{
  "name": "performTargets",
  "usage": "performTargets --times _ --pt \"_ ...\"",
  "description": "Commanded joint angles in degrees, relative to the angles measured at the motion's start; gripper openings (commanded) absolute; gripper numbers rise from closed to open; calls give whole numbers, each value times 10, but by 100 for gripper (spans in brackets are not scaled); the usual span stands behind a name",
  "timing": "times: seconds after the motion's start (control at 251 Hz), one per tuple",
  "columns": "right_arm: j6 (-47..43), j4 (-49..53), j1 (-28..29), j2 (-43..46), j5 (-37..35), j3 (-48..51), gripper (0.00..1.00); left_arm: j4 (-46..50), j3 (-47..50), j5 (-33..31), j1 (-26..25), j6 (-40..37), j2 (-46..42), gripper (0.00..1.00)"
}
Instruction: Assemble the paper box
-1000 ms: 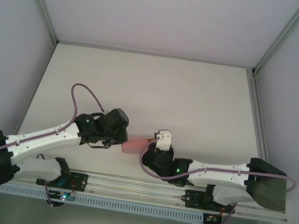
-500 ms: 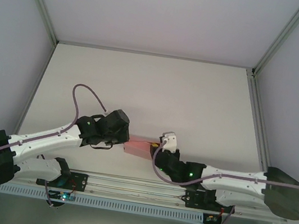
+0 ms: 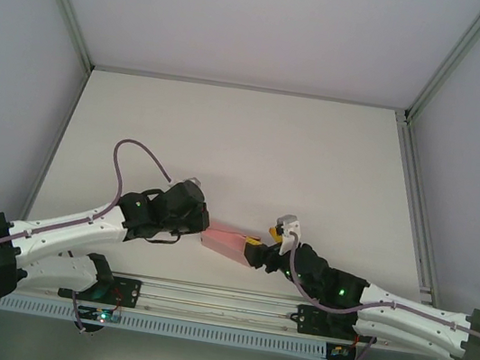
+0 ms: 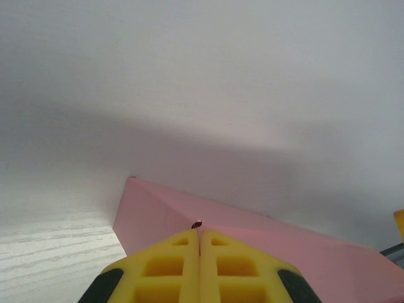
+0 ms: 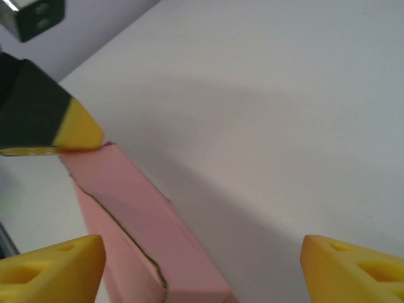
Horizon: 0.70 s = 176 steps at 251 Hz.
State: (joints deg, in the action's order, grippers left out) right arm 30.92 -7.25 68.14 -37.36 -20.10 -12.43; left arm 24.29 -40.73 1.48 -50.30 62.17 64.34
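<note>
The paper box [image 5: 136, 211] is thin matt pink card, the left end effector [image 4: 200, 246] has matt yellow moulded pads [image 4: 170, 271], and the worktop [image 3: 254, 146] is smooth matt white.

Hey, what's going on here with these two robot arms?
Two arms are working on a small pink paper box near the front of the white table. The left gripper is shut on one end of the box, pinching its thin card edge. The right gripper is open at the other end, with the box between its fingers, closer to one of them. The box is folded into a long shape with a seam showing along one face.
</note>
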Motion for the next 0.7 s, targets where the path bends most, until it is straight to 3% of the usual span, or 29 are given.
performTargets --times 0.0,0.212,0.467,0.698 --pt "5 -14 -10 -1 22 -3 84 107 40 13 -14 -11 30 0" --pt "141 93 -56 -1 -43 -65 83 116 16 8 -18 -33 63 0" --pt "176 120 -78 -25 -7 -74 76 116 13 6 -19 -37 67 0" --pt "205 107 -82 -54 45 -41 61 114 15 3 -20 -38 62 0"
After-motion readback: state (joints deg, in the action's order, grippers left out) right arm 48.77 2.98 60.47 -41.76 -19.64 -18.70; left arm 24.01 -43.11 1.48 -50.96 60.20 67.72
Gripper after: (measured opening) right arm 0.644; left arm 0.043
